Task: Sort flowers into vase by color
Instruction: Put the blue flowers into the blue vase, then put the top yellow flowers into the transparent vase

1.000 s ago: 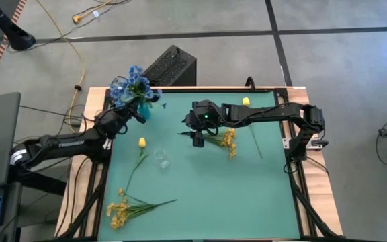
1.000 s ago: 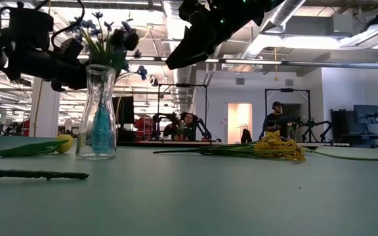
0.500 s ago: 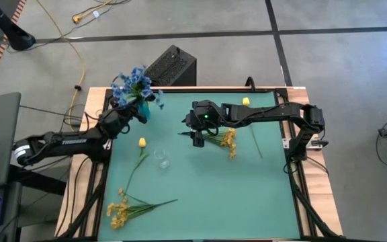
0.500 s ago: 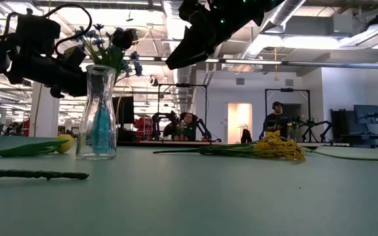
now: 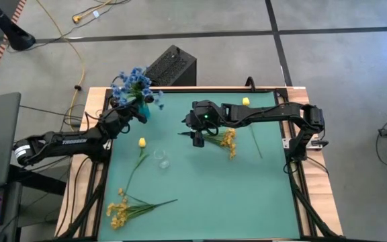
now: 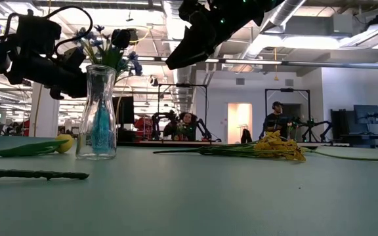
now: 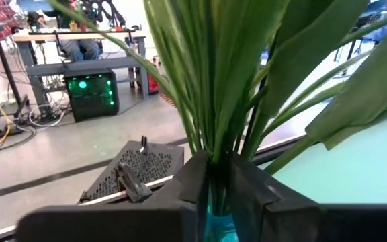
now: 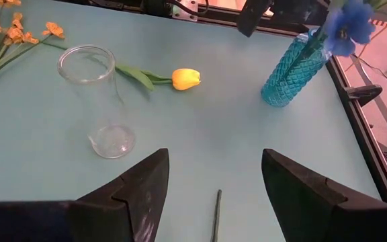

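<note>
My left hand (image 5: pixel 137 114), which was clamped on the blue flowers (image 5: pixel 133 83) a second ago, starts to loosen now that their stems stand in the blue vase (image 8: pixel 293 70), so blue looks sorted, while my right hand (image 5: pixel 197 136) waits open above the yellow sprays (image 5: pixel 228 140).

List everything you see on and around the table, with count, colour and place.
Blue vase: one, teal glass, far left corner, blue flowers in it.
Clear vase: one, transparent, mat centre-left.
Yellow bud stems: two, one beside the clear vase, one at far right.
Yellow sprays: two bunches, one under the right arm, one near left front.
Black box: one, floor beyond table.
Left hand: at the blue flower stems.
Right hand: open, above mat centre.
</note>
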`<state>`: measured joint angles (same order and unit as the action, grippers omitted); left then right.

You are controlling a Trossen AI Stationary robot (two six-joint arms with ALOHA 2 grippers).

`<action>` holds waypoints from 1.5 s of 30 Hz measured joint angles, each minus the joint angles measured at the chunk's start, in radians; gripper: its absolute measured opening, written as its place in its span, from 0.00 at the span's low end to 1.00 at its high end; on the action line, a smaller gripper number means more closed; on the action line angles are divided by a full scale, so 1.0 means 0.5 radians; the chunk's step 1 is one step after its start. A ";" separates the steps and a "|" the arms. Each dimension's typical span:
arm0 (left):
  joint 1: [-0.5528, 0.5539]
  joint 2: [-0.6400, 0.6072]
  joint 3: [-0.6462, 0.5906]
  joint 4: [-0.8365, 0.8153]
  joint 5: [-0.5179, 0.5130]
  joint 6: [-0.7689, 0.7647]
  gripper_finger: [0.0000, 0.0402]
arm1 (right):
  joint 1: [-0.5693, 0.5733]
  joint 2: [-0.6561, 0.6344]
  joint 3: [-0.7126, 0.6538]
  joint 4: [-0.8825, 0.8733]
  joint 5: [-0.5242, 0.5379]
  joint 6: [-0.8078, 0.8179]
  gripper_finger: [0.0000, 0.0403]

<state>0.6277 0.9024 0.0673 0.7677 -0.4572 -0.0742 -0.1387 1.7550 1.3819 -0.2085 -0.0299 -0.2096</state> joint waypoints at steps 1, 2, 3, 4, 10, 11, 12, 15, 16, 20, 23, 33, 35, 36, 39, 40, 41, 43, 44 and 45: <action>0.000 0.000 0.000 0.000 0.001 0.003 0.12 | -0.001 0.000 0.000 0.000 0.000 0.000 0.66; 0.000 0.000 0.000 0.001 0.001 0.013 0.14 | -0.001 0.000 0.000 0.000 0.000 0.000 0.66; 0.000 0.000 0.000 0.000 0.001 0.019 0.16 | 0.000 0.000 0.000 0.000 0.000 0.000 0.66; -0.001 0.001 0.000 -0.003 0.001 0.023 0.19 | 0.000 0.000 0.000 0.000 0.000 0.000 0.66; -0.001 0.001 0.000 -0.005 -0.001 0.034 0.30 | 0.000 0.000 0.000 0.000 0.000 -0.001 0.66; -0.001 0.001 0.000 -0.006 -0.003 0.035 0.31 | 0.000 0.000 0.000 0.000 0.000 0.000 0.66; -0.001 0.001 0.000 -0.008 -0.009 0.040 0.33 | 0.000 0.000 0.000 -0.001 0.000 -0.001 0.66; -0.001 -0.016 0.000 -0.060 -0.055 0.051 0.35 | 0.000 0.000 0.000 -0.009 0.000 0.000 0.66; -0.001 -0.031 0.000 -0.085 -0.057 0.050 0.36 | 0.000 0.001 0.000 -0.011 0.000 0.000 0.66; -0.001 -0.131 0.000 -0.212 -0.056 0.051 0.37 | 0.000 0.001 0.001 -0.017 0.000 -0.001 0.66; -0.001 -0.225 0.000 -0.309 -0.019 0.056 0.37 | 0.000 0.001 0.001 -0.016 0.000 -0.001 0.66; 0.000 -0.529 0.000 -0.708 0.067 0.031 0.39 | 0.000 0.001 0.001 -0.014 0.000 0.000 0.66; 0.000 -0.572 0.000 -0.742 0.067 0.048 0.42 | -0.001 0.001 0.001 -0.014 0.000 0.000 0.66; 0.000 -0.590 0.000 -0.752 0.067 0.056 0.44 | 0.000 0.001 0.001 -0.014 0.000 0.000 0.66; 0.003 -0.624 0.000 -0.752 0.067 0.063 0.50 | 0.001 0.001 0.001 -0.014 0.000 0.010 0.66; 0.004 -0.629 0.000 -0.752 0.066 0.064 0.53 | 0.001 0.001 0.001 -0.014 0.000 0.016 0.66; 0.004 -0.629 0.001 -0.752 0.065 0.064 0.55 | 0.001 0.001 0.001 -0.013 0.000 0.021 0.66; 0.005 -0.628 0.002 -0.751 0.062 0.067 0.60 | 0.001 0.001 0.001 -0.013 0.000 0.021 0.66; 0.005 -0.628 0.002 -0.751 0.060 0.072 0.62 | 0.003 0.001 0.001 -0.013 0.000 0.021 0.66; 0.005 -0.628 0.002 -0.751 0.059 0.072 0.64 | 0.004 0.001 0.001 -0.013 0.000 0.021 0.66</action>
<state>0.6300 0.5884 0.0685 0.3924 -0.4275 -0.0383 -0.1368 1.7554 1.3823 -0.2150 -0.0299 -0.1993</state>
